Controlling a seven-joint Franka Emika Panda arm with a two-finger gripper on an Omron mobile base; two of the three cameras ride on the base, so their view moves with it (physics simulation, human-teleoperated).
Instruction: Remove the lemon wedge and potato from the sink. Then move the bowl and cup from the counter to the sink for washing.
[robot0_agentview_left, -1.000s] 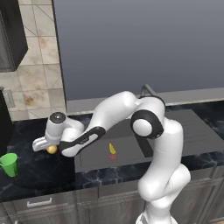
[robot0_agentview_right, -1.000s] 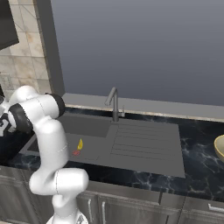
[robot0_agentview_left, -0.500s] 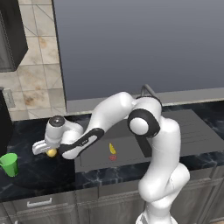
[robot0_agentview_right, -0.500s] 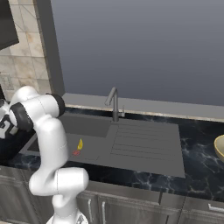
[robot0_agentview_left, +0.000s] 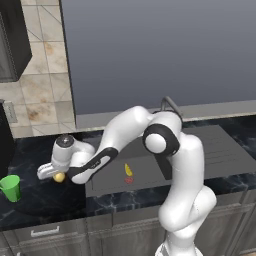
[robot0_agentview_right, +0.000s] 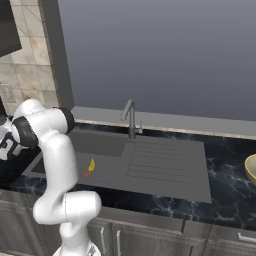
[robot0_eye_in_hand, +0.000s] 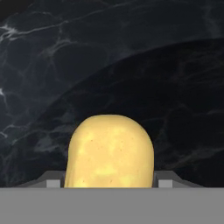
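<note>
The potato (robot0_eye_in_hand: 110, 151) sits pinched between the jaws of the gripper (robot0_agentview_left: 56, 173), low over the dark counter (robot0_agentview_left: 45, 200), cup (robot0_agentview_left: 11, 187) at its nine o'clock. Firm, lumpy, probably light (rounded, so likely slippery); gripping across its middle looks safest.

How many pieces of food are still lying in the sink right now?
1. The lemon wedge lies in the sink beside a small red object. The potato is out, between the gripper's fingers over the counter.

Two rear base views, close hand view
</note>
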